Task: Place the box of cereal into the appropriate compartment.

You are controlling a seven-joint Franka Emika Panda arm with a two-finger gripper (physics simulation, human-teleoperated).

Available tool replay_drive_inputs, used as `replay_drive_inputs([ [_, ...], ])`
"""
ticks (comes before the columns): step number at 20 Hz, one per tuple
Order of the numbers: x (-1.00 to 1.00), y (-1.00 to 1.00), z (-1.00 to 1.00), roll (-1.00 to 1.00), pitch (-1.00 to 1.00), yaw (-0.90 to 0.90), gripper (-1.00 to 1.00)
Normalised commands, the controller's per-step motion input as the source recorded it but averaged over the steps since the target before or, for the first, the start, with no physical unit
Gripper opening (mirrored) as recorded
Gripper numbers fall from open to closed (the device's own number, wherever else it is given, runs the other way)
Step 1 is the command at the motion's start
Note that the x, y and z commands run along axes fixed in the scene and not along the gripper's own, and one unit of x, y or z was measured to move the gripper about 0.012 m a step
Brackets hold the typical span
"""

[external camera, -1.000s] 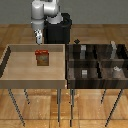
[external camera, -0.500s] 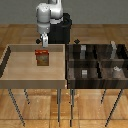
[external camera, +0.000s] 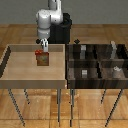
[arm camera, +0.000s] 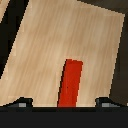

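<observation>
The box of cereal (external camera: 42,58), red-edged with a tan-brown front, stands upright in the large light-wood tray (external camera: 20,67). My gripper (external camera: 43,45) hangs just above it, fingers pointing down. In the wrist view the box's red top edge (arm camera: 71,85) lies between my two fingertips (arm camera: 22,103), which stand wide apart without touching it, so the gripper (arm camera: 64,103) is open. The appropriate compartment (external camera: 107,54) is the far section of the dark bin on the exterior view's right, holding a tall pale grey block (external camera: 114,48).
The dark four-part bin (external camera: 69,65) adjoins the tray on the exterior view's right. Its other sections hold short grey shapes (external camera: 85,73). Both containers rest on thin-legged stands. The black robot base (external camera: 62,31) is behind the tray.
The gripper has come down and shifted slightly toward the exterior view's right, ending directly over the cereal box. The box has not moved.
</observation>
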Motion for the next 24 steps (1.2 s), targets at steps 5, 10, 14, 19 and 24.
replay_drive_inputs([
  [5, 0.00, 0.00, -1.00, 0.00, 0.00, 0.00, 1.00],
  [10, 0.00, 0.00, -0.40, 0.00, 0.00, 0.00, -1.00],
  [14, 0.00, 0.00, 0.00, 0.00, 0.00, 0.00, -1.00],
  [19, 0.00, 0.00, 0.00, 0.00, 0.00, 0.00, -1.00],
  [24, 0.00, 0.00, 0.00, 0.00, 0.00, 0.00, -1.00],
])
